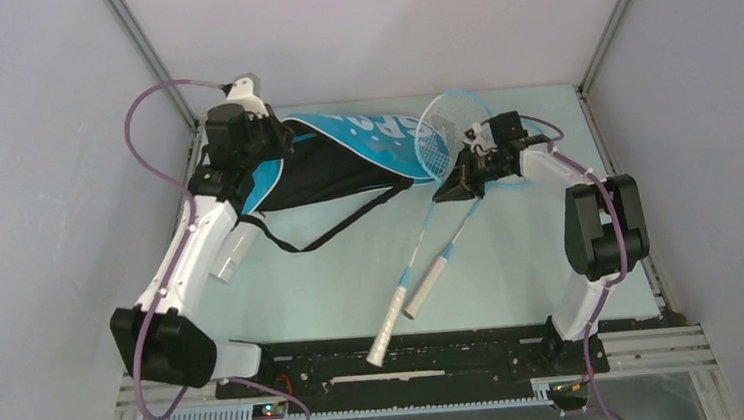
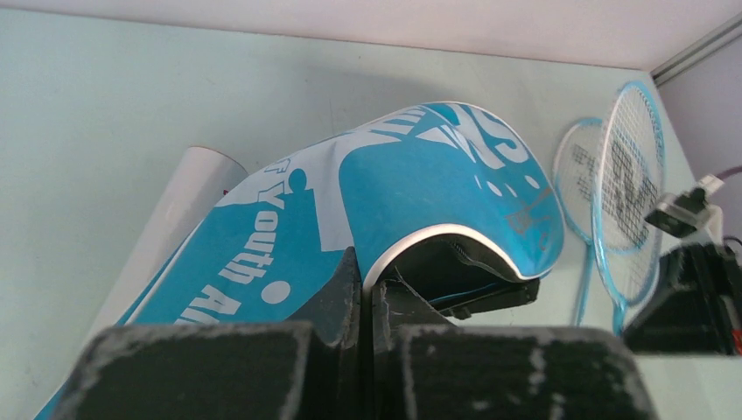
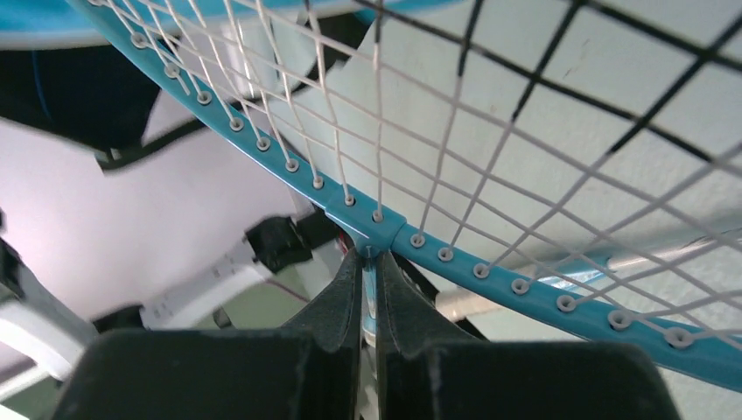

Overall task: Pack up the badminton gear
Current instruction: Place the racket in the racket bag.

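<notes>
1. Top external view: the far end of the white tube (image 1: pixel 234 251) is cut off under the left forearm, so I can't see all of it.
2. The two rackets (image 1: pixel 447 129) lie with their heads at the right end of the racket bag (image 1: pixel 363 145). The right wrist covers where the shafts meet the heads, and I cannot tell which white handle (image 1: pixel 387 329) belongs to which head.
3. From the left wrist camera the bag's mouth is a dark hollow, and I can't make out anything inside it.
4. The black strap (image 1: pixel 339 228) loops out onto the table toward me. Its left end disappears behind the arm.
5. The left arm stretches from its base to the far-left corner. The left gripper (image 2: pixel 367 289) is pinched fully closed on the bag's edge, and the blue panel arches up just beyond the fingers.
6. The right arm has its elbow raised at the right side and its forearm angled back toward the centre. The right gripper (image 3: pixel 367 284) is clamped on the thin shaft of the gripped racket (image 3: pixel 455 258), right beneath the throat. The strings fill most of that view.
7. Both handles point toward the near edge, close together but apart.
</notes>
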